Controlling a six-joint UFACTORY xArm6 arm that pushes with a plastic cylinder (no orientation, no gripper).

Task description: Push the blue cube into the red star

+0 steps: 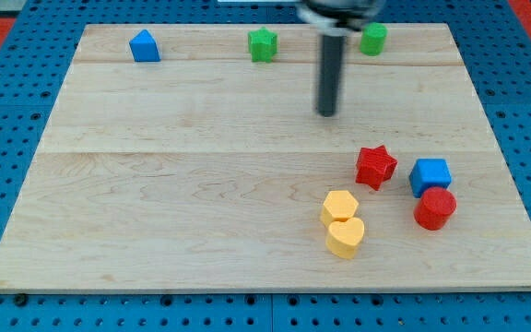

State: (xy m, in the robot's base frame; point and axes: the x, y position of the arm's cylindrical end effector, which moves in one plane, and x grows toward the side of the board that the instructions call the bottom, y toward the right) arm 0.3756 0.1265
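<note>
The blue cube (430,175) sits at the board's right side, just right of the red star (375,167), with a small gap between them. My tip (326,112) is above and to the left of the red star, well apart from both. A red cylinder (434,208) touches the blue cube from below.
Two yellow blocks, a hexagon (339,206) and a heart (345,237), lie below-left of the star. Along the view's top sit a blue house-shaped block (144,46), a green star (263,43) and a green cylinder (372,39). The wooden board (155,184) rests on a blue pegboard.
</note>
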